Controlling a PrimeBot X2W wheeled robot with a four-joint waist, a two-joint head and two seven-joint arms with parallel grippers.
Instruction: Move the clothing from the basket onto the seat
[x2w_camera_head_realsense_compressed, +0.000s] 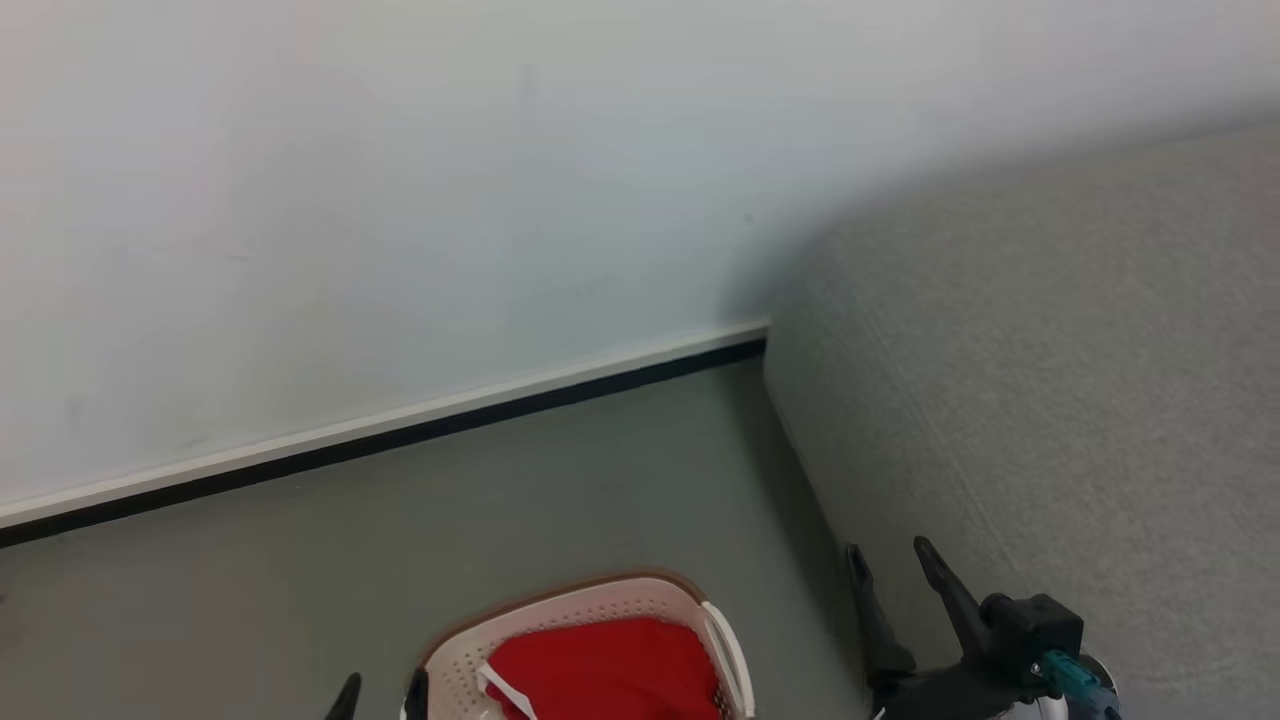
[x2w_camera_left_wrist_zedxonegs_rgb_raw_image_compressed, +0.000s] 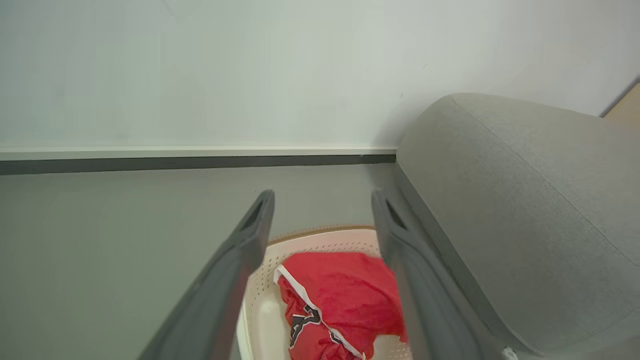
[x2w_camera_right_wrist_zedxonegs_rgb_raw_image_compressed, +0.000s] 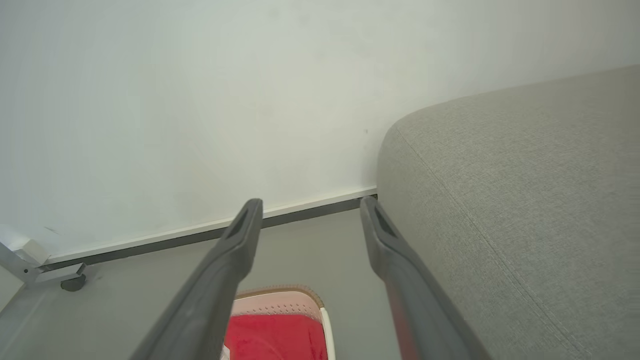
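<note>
Clothing (x2w_camera_head_realsense_compressed: 600, 665) lies in the basket (x2w_camera_head_realsense_compressed: 560, 605), left claw (x2w_camera_left_wrist_zedxonegs_rgb_raw_image_compressed: 322, 199) open by its left rim, right claw (x2w_camera_head_realsense_compressed: 888, 556) open beside the seat (x2w_camera_head_realsense_compressed: 1050, 400).

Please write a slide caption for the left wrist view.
Open left gripper pointing out over red clothing in the basket, beside the grey seat.

Long dark tapered fingers (x2w_camera_head_realsense_compressed: 948, 592), black wrist housing (x2w_camera_head_realsense_compressed: 1030, 622), teal connector (x2w_camera_head_realsense_compressed: 1062, 672)

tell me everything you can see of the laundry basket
The basket is cream-white plastic, its wall pierced with rows of small holes, with a brown rim and a white handle on the side nearest the seat. It stands upright on the grey floor, apart from the seat. The red clothing with white trim lies crumpled inside it.
</note>
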